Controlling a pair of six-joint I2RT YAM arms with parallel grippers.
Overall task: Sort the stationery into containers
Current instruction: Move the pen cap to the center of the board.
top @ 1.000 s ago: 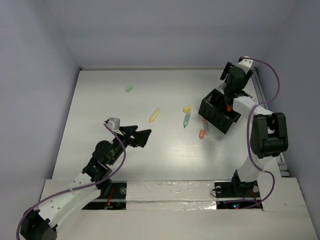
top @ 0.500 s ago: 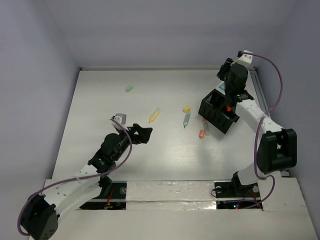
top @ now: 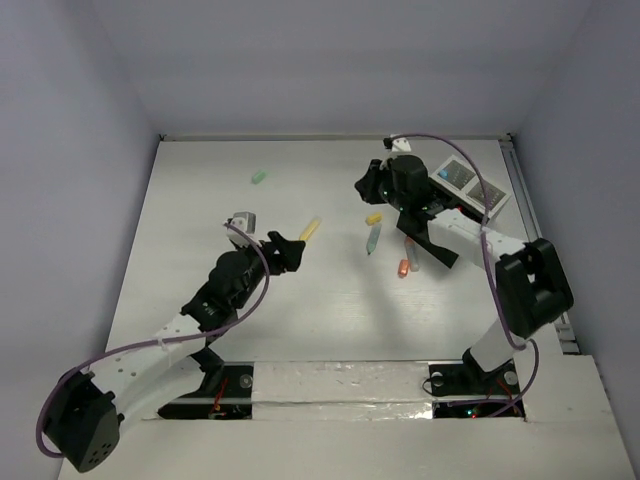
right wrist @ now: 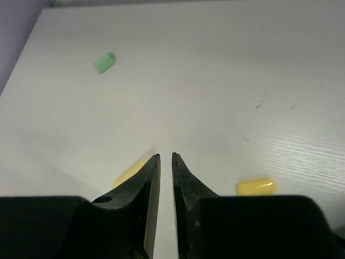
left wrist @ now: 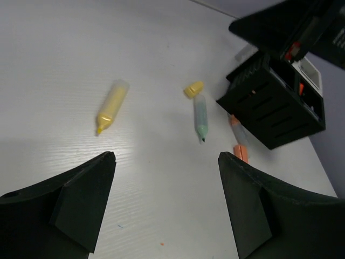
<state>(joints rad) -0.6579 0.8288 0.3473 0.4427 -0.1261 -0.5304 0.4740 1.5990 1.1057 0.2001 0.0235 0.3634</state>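
Left pincer (left wrist: 167, 202): released. Your left wrist view shows the jaws wide apart with nothing between them, and the yellow marker (left wrist: 111, 105) lies on the surface (left wrist: 81, 43) up-frame of them.
Right pincer (right wrist: 166, 162): clenched on nothing. Only its own camera shows you the thin slit between the jaws.
Left wrist only: you see something orange inside the black box (left wrist: 275, 108), which the right arm partly covers in the top view.
Top view: the white tray (top: 470, 185) sits at upper right, and the green block (top: 259, 177) at upper left, well apart.
Centre: the yellow block (top: 373, 217), teal marker (top: 374, 238) and orange marker (top: 404, 267) lie just left of the box.
Change: your right arm has swung from over the box toward centre — uncovering the tray — and its jaws have closed. The left pincer has moved nearer the yellow marker.
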